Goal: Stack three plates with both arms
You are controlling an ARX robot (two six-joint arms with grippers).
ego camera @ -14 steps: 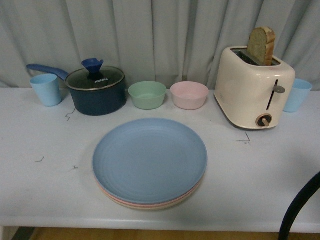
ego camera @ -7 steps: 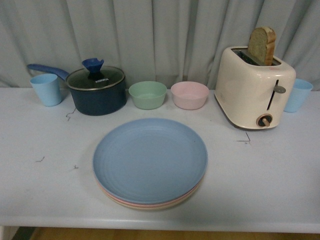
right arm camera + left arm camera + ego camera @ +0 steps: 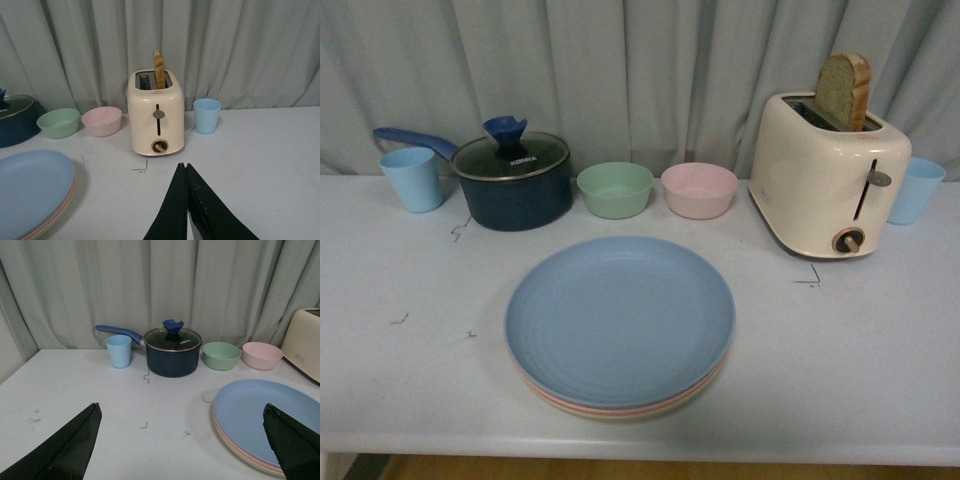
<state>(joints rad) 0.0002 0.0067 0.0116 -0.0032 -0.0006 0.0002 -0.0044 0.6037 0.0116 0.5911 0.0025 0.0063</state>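
Observation:
The three plates lie stacked near the table's front middle. The blue plate (image 3: 620,318) is on top. The pink plate (image 3: 565,404) and the beige plate (image 3: 660,410) show only as thin rims under it. The stack also shows in the left wrist view (image 3: 265,417) and the right wrist view (image 3: 30,187). No arm shows in the front view. My left gripper (image 3: 181,406) is open and empty, left of the stack and above the table. My right gripper (image 3: 183,165) is shut and empty, right of the stack, in front of the toaster.
Along the back stand a light blue cup (image 3: 412,178), a dark blue lidded pot (image 3: 513,178), a green bowl (image 3: 615,189), a pink bowl (image 3: 699,189), a cream toaster (image 3: 828,175) with a bread slice in it, and another blue cup (image 3: 918,188). A grey curtain hangs behind.
A black cable at the front view's lower right one second ago has left the view. The plates have not moved.

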